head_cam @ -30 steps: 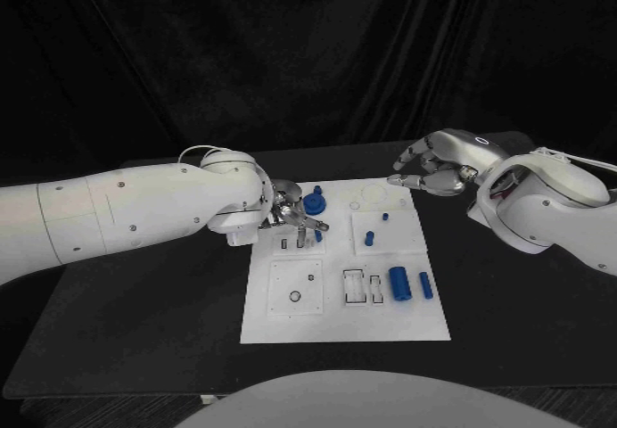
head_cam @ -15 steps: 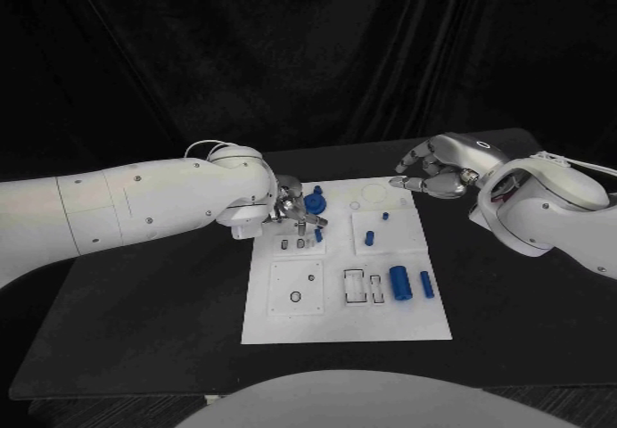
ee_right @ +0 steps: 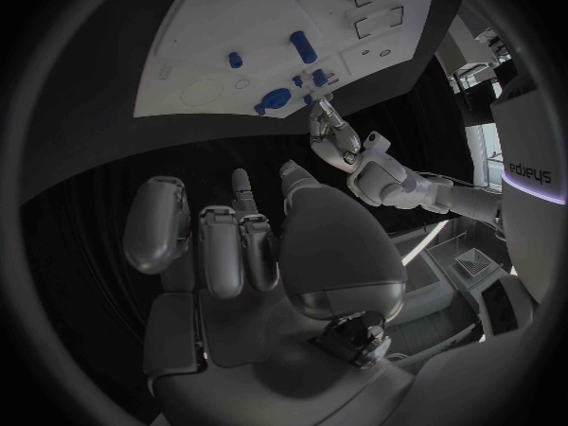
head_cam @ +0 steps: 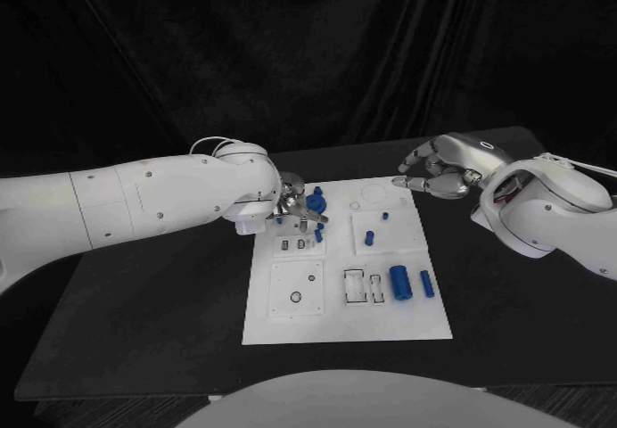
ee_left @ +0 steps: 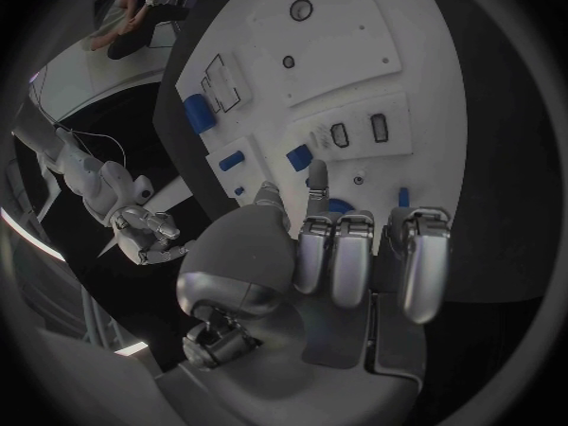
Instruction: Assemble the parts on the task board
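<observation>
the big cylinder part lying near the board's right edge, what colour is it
Blue. The cylinder shows best in the head view, lying on the white task board.

One word can be read. In the right wrist view, "sharpa" runs upside down in dark letters across a white panel (ee_right: pixel 529 175).

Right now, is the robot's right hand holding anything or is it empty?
Empty. The right hand hovers beyond the far right corner of the white task board, its fingers curled in with nothing between them.

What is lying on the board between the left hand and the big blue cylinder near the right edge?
In the head view, a small blue peg stands on the task board between the left hand and the big blue cylinder.
</observation>
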Robot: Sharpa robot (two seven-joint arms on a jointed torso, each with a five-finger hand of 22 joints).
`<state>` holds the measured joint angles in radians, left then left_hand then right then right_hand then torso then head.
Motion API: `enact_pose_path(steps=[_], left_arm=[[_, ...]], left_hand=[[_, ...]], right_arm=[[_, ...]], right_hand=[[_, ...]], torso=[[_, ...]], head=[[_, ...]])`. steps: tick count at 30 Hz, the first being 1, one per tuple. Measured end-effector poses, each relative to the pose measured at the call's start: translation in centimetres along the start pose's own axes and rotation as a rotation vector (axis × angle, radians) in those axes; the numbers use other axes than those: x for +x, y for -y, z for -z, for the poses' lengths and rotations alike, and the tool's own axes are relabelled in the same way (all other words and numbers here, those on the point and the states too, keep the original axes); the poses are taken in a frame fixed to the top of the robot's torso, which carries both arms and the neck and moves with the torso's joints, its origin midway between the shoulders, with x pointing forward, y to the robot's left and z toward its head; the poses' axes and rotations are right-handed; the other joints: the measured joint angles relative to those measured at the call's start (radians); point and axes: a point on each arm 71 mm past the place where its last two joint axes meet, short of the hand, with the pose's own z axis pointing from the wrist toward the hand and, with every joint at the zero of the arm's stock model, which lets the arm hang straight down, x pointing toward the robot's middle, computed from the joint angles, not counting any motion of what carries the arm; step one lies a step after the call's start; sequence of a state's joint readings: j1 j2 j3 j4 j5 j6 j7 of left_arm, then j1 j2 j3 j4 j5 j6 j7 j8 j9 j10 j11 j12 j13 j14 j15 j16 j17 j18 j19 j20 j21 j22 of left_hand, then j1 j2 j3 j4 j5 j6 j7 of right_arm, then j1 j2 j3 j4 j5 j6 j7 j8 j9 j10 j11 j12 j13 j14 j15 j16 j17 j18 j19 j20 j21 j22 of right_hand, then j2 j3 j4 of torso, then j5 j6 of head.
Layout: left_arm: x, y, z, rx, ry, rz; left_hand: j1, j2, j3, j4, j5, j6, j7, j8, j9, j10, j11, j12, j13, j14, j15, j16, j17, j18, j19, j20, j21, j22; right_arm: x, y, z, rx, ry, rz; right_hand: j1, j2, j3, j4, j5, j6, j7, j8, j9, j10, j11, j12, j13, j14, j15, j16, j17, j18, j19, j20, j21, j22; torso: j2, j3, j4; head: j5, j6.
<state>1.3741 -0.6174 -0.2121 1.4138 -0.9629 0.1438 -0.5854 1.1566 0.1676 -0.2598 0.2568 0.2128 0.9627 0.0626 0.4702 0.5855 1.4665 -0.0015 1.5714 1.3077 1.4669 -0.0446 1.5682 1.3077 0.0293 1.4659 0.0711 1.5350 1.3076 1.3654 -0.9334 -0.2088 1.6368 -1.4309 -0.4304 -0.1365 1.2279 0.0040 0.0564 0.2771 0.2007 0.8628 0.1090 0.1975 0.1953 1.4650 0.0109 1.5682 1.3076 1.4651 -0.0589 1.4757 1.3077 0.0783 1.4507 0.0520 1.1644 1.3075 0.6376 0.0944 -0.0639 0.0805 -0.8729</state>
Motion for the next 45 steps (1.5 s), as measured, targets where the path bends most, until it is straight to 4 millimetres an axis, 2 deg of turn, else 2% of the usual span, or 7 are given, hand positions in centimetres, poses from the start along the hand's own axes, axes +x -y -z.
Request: enact_pose_path(steps=[8,16,30,40,45], left_arm=[[-0.2,0.1,-0.5,-0.01,-0.004,-0.005],[0.2,0.2,-1.0,-0.014,-0.022,-0.012],[0.9,0.1,-1.7,-0.022,-0.053,-0.02],[1.0,0.4,-2.0,-0.02,-0.058,-0.023],[1.1,0.7,-2.1,-0.014,-0.06,-0.025]], left_hand=[[0.0,0.0,0.001,0.001,0.0,0.0,0.0,-0.005,0.003,0.0,0.0,0.0,0.0,0.0,0.0,0.0,0.0,0.0,0.0,0.0,0.0,0.0],[0.006,0.006,0.013,-0.002,0.0,0.0,0.0,-0.009,0.009,0.0,0.0,0.0,0.0,0.0,0.0,0.0,0.0,0.0,0.0,0.0,0.0,0.0],[0.011,0.011,0.026,-0.008,0.008,0.0,0.0,-0.013,0.021,0.0,0.0,0.0,0.0,0.0,0.0,0.0,0.0,0.0,0.0,0.0,-0.004,0.0],[0.022,0.011,0.043,-0.019,0.021,0.004,-0.004,-0.025,0.031,0.0,0.0,0.0,0.0,0.0,0.0,0.0,0.0,0.0,0.0,0.0,-0.004,0.0],[0.022,0.011,0.047,-0.022,0.025,0.004,-0.004,-0.029,0.034,0.0,0.0,0.0,0.0,0.0,0.0,0.0,0.0,0.0,0.0,0.0,-0.004,0.0]], right_arm=[[-0.1,0.1,0.0,0.002,0.005,0.0],[-0.1,0.1,0.1,0.003,0.007,0.0],[-0.1,0.2,0.0,0.004,0.008,0.001],[-0.1,0.2,0.0,0.004,0.008,0.001],[-0.1,0.2,-0.1,0.004,0.007,0.001]], right_hand=[[0.0,0.0,0.0,0.0,0.0,0.0,0.0,0.0,0.0,0.0,0.0,0.0,0.0,0.0,0.0,0.0,0.0,0.0,0.0,0.0,0.0,0.0],[0.0,0.0,-0.003,-0.003,0.004,0.0,0.0,0.0,-0.001,0.0,0.0,0.0,0.0,0.0,0.0,0.0,0.0,0.0,0.0,0.0,0.0,0.0],[0.0,0.0,-0.003,-0.003,0.004,0.0,0.0,0.0,-0.001,0.0,0.0,0.0,0.0,0.0,0.0,0.0,0.0,0.0,0.0,0.0,0.0,0.0],[0.0,0.0,-0.003,-0.003,0.004,0.0,0.0,0.0,-0.002,0.0,0.0,0.0,0.0,0.0,0.0,0.0,0.0,0.0,0.0,0.0,0.0,0.001],[0.002,0.002,-0.003,-0.003,0.004,0.0,0.0,0.0,-0.003,0.0,0.0,0.0,0.0,0.0,0.0,-0.005,0.0,0.0,0.0,0.0,-0.004,0.001]], torso=[[-0.001,0.0006,-0.0008],[-0.002,-0.0012,-0.0002],[-0.003,-0.0018,0.0001],[-0.005,0.0012,0.0022],[-0.006,0.0018,0.0017]], head=[[-0.004,0.0],[-0.011,0.001],[-0.007,0.0],[-0.02,0.0],[-0.02,0.0]])
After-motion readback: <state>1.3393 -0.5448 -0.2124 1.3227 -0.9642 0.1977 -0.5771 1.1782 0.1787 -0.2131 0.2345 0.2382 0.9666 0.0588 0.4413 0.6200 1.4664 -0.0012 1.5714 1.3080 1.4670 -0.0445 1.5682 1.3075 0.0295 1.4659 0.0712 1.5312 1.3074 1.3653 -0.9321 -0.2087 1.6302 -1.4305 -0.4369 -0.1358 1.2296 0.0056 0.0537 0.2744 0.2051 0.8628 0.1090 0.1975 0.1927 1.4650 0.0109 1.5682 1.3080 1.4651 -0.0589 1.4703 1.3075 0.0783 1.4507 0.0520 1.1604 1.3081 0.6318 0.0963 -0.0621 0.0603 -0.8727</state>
